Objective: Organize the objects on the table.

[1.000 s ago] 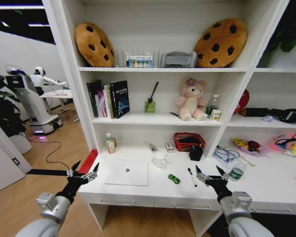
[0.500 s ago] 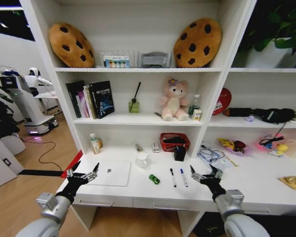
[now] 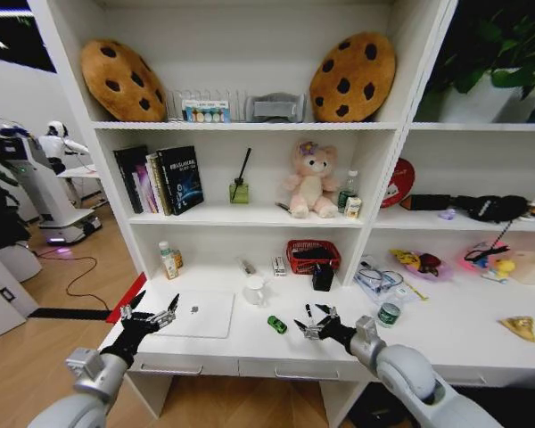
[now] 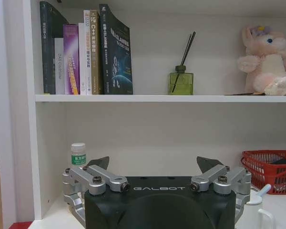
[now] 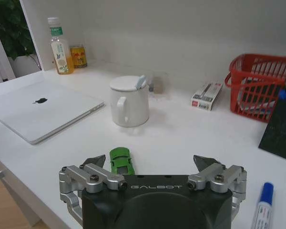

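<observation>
The white table [image 3: 250, 343] carries a laptop [image 3: 196, 314], mug [image 3: 255, 290], green toy car [image 3: 276, 325] and red basket [image 3: 313, 256].

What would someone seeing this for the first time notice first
Two big chocolate-chip cookie cushions lean at either end of the top shelf, with a pink plush bunny seated on the shelf below. On the white desk, a closed silver laptop lies left of a white mug and a small green toy car. The right gripper reaches in with open fingers just right of the car, while the left gripper hovers open at the laptop's left edge.

White mug [image 5: 128, 101] beside red basket [image 5: 262, 80]
</observation>
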